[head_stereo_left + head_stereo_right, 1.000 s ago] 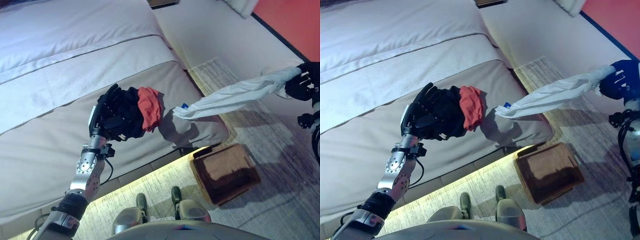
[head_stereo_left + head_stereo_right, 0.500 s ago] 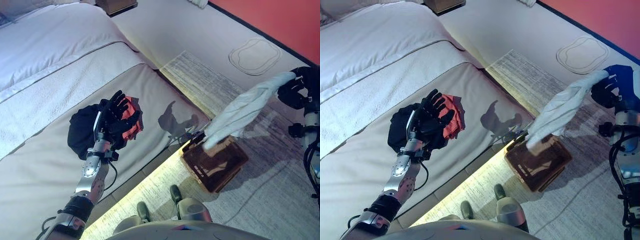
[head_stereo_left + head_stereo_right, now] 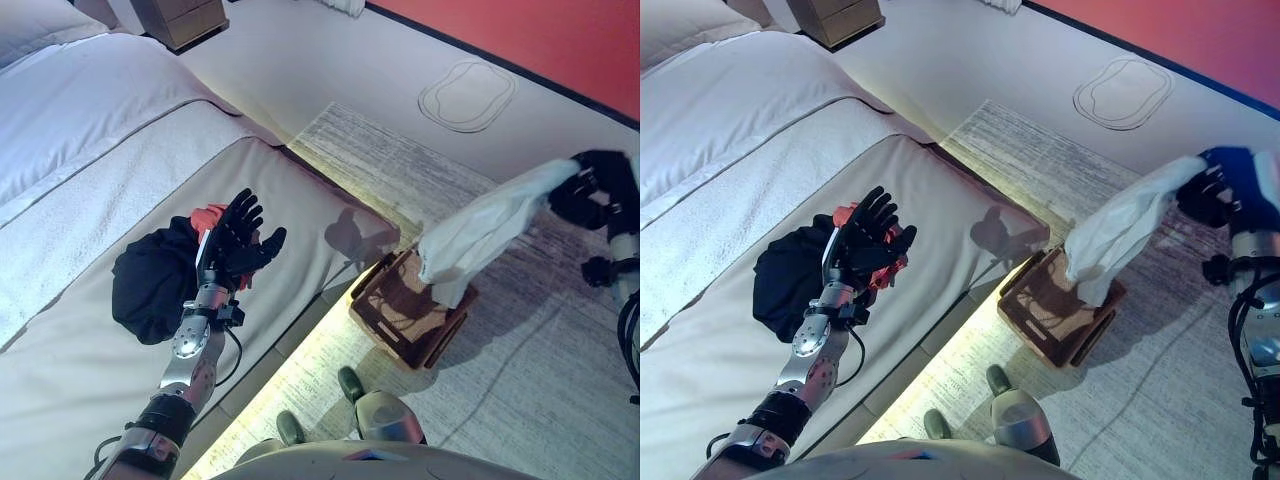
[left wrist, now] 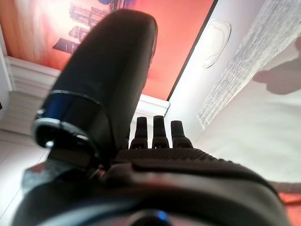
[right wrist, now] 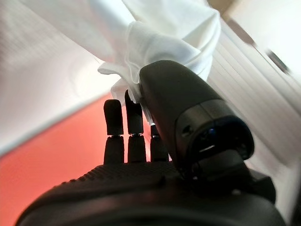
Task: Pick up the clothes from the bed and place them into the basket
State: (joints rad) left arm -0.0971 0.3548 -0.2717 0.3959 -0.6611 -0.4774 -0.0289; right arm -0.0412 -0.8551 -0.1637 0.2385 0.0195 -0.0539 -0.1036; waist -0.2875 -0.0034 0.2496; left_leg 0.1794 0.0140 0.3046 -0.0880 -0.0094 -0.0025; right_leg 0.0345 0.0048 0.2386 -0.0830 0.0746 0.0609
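My right hand (image 3: 598, 188) is raised at the far right, shut on a white garment (image 3: 480, 232). In the right wrist view the thumb and fingers pinch the white cloth (image 5: 175, 34). The garment hangs down, its lower end over the brown basket (image 3: 400, 318) on the floor by the bed's edge. My left hand (image 3: 238, 236) is open with fingers spread, held just above the bed (image 3: 100, 130). Its straight fingers (image 4: 161, 132) hold nothing. A black garment (image 3: 150, 280) and a red one (image 3: 207, 216) lie on the bed right beside that hand.
A striped grey rug (image 3: 400, 170) lies under the basket and along the bed. A wooden nightstand (image 3: 185, 18) stands at the far end of the bed. A red wall (image 3: 560, 40) runs along the far right, with an oval mat (image 3: 467, 95) before it.
The view has shifted. My right hand has pulled the white garment off the bed edge so that it hangs over the basket. My left hand has stayed open and left the black and red clothes.
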